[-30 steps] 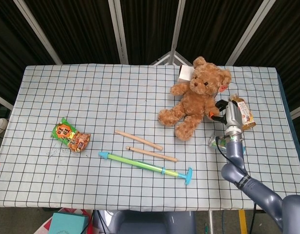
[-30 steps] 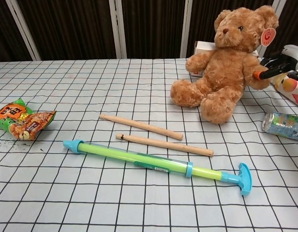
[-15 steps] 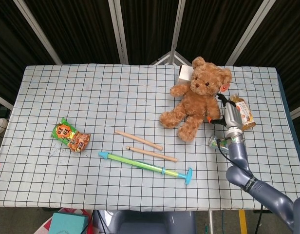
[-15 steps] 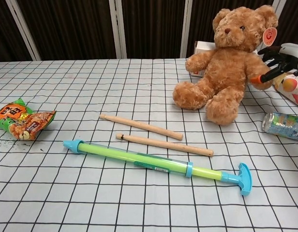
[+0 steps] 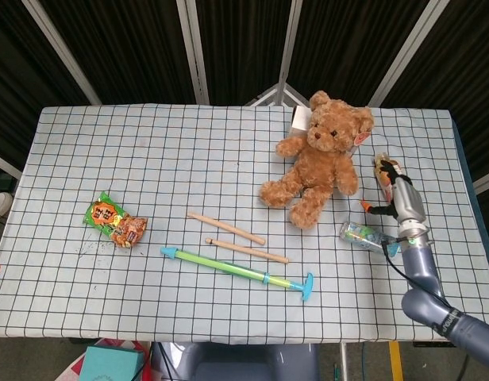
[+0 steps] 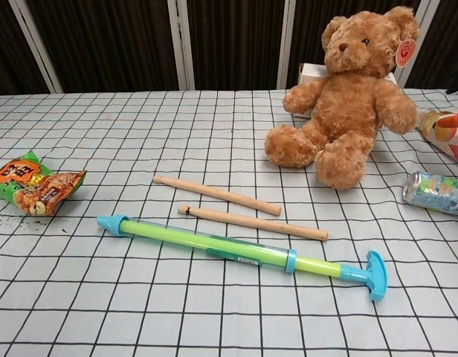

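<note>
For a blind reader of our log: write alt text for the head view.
A brown teddy bear sits on a checked tablecloth, with the robot's right hand open beside it, above a bottle and near a lying can. Further left lie two wooden sticks, a green-and-blue water squirter and a snack packet.

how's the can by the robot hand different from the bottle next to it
The can is a short, silvery-green cylinder; the bottle is longer, amber, with a peach-coloured label. The can lies nearer the table's front edge, the bottle further back, beside the teddy bear. The right robot hand hangs between them. Both lie on their sides on the checked cloth.
</note>
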Robot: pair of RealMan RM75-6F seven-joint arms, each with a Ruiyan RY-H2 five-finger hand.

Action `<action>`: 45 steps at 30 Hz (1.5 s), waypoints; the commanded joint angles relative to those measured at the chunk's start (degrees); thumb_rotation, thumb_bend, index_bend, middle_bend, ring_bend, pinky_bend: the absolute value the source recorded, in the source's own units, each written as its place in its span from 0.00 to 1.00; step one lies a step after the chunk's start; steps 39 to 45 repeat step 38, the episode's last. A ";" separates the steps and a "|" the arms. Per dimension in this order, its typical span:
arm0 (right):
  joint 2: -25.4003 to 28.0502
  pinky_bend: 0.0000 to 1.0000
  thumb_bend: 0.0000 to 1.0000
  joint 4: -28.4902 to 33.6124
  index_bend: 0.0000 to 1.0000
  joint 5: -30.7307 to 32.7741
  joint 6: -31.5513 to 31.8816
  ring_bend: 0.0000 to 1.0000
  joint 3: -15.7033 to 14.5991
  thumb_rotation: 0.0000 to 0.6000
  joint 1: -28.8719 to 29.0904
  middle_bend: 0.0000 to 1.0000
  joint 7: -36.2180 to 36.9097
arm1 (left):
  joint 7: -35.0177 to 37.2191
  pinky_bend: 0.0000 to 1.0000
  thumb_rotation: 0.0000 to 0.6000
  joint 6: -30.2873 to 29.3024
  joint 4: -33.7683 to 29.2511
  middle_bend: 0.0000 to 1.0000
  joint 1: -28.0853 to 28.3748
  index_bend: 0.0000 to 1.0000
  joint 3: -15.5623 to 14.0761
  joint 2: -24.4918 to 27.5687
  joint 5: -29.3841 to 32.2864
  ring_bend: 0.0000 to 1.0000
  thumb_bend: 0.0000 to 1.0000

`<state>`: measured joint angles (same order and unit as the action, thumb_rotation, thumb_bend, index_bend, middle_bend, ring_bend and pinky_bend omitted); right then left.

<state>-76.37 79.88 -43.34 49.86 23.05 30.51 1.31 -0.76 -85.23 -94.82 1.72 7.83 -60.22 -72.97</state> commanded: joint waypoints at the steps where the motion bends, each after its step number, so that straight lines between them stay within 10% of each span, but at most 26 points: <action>1: 3.15 0.00 0.25 3.49 0.09 -3.55 5.55 0.19 -3.64 1.00 -4.27 0.16 -2.09 | 0.16 0.12 1.00 -0.04 -0.09 0.00 -0.05 0.18 -0.12 0.07 -0.25 0.00 0.31; 21: 1.09 0.00 0.25 6.46 0.09 -34.85 36.46 0.18 -20.24 1.00 -21.13 0.16 -5.58 | -0.18 0.12 1.00 -0.16 -0.17 0.00 0.07 0.18 -1.08 -0.05 -2.24 0.00 0.31; 45: 3.70 0.00 0.25 6.06 0.09 -36.86 33.99 0.09 -21.81 1.00 -21.96 0.14 -10.59 | -1.88 0.12 1.00 -0.91 -0.54 0.00 0.04 0.18 -1.46 -0.60 -3.10 0.00 0.31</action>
